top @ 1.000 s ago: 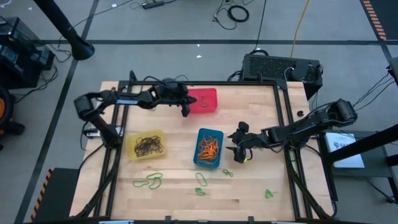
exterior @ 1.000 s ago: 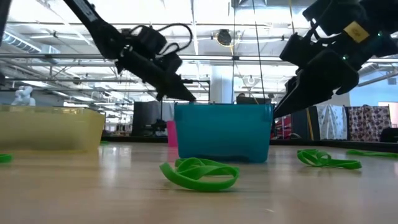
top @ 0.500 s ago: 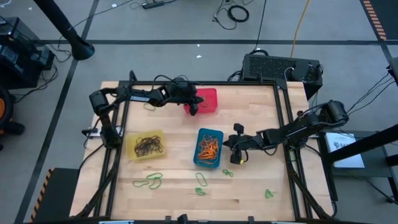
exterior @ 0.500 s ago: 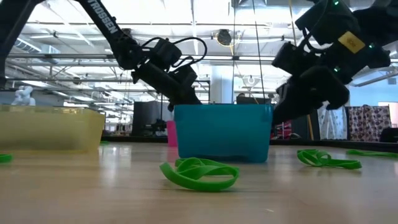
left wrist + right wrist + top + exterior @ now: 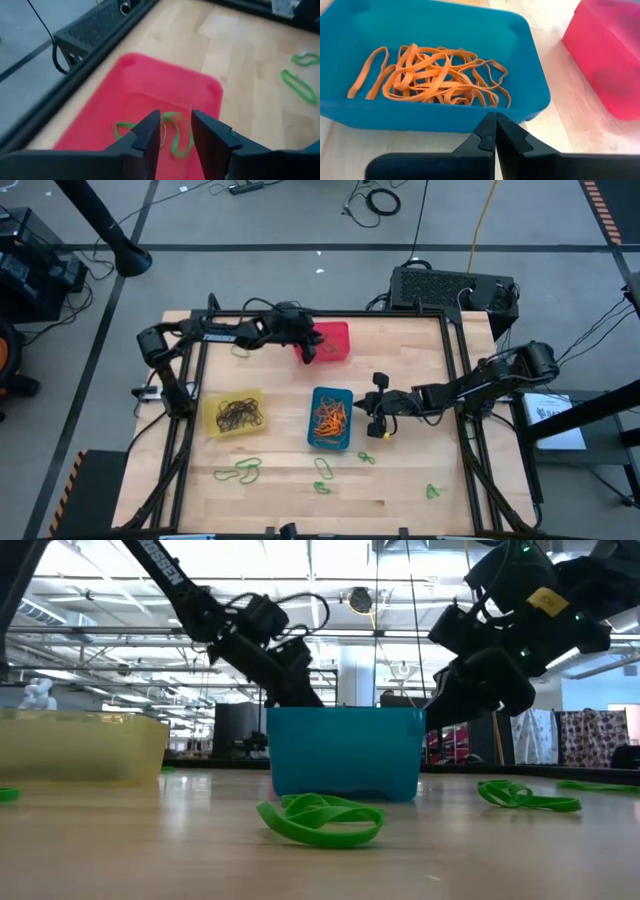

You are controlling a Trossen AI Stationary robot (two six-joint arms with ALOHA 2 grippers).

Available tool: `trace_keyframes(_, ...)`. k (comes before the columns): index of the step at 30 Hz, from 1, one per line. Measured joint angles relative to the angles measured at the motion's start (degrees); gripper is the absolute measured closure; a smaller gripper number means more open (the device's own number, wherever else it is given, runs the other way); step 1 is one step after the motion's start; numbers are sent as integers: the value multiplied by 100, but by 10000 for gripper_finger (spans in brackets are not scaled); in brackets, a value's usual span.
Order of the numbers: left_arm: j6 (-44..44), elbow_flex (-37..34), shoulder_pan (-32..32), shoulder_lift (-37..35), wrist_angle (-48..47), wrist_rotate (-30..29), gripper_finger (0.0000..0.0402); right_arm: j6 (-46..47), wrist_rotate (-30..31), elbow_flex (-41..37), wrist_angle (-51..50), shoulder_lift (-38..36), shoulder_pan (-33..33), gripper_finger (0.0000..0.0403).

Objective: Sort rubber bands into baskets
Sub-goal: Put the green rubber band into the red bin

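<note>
Three baskets stand on the table: red (image 5: 340, 330) at the far middle, blue (image 5: 345, 392) in the middle with orange rubber bands (image 5: 435, 75), yellow (image 5: 210, 402) at the left with dark bands (image 5: 238, 415). My left gripper (image 5: 175, 117) hangs open over the red basket (image 5: 150, 80). Green bands (image 5: 175, 137) lie on that basket's floor beyond the fingers. My right gripper (image 5: 495, 116) is shut at the blue basket's right side (image 5: 368, 418). More green bands (image 5: 240, 470) (image 5: 322, 820) lie loose near the front edge. My right gripper has the tips of its shut fingers against the outer face of the blue basket's right-hand wall (image 5: 485, 111), near a rounded corner. The fingers slant down from the table's right. Nothing shows between them. The basket stands flat on the table.
Loose green bands (image 5: 322, 470) (image 5: 365, 457) (image 5: 432, 491) lie on the wood in front of the blue basket and toward the front right. A black box (image 5: 450, 285) sits at the far right corner. Black rails run along both table sides.
My left gripper has gone a little toward the table's right, over the red basket. My right gripper has gone toward the table's left against the blue basket, which has slid a short way left along the table.
</note>
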Motion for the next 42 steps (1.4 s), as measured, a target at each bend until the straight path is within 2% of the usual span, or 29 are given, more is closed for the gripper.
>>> trace_keyframes(4, 6, 2, 39, -530, -447, 9, 281, -96, -1, 2, 84, -46, 0, 402)
trace_keyframes(11, -12, 229, -43, -1888, -2202, 121, 281, -148, -40, 2, -33, -46, 11, 402)
trace_keyframes(17, -15, 201, -859, -2332, -3197, 1236, 281, -375, -46, 2, -74, -46, 83, 402)
trace_keyframes(20, -17, 199, -1502, -2342, -3918, 1897, 281, -433, -47, 2, -72, -46, 133, 403)
trace_keyframes(22, -15, 192, -2020, -2338, -4379, 2060, 281, -470, -73, 2, -78, -46, 133, 403)
trace_keyframes(27, -34, 188, -3314, -2305, -4847, 1788, 281, -469, -178, 0, -110, -46, 127, 403)
trace_keyframes(29, -303, 188, -3782, -2309, -4844, 1479, 281, -446, -178, 0, -109, -46, 127, 403)
trace_keyframes(32, -1049, 129, -4374, -2309, -4796, 559, 281, -403, -192, 0, -58, -46, 133, 403)
trace_keyframes(34, -1641, -25, -4700, -2309, -4798, 169, 281, -347, -278, 0, 2, -46, 133, 403)
trace_keyframes(42, -3809, -1026, -5444, -2309, -4335, -229, 281, -252, -689, -1, 440, -46, 140, 402)
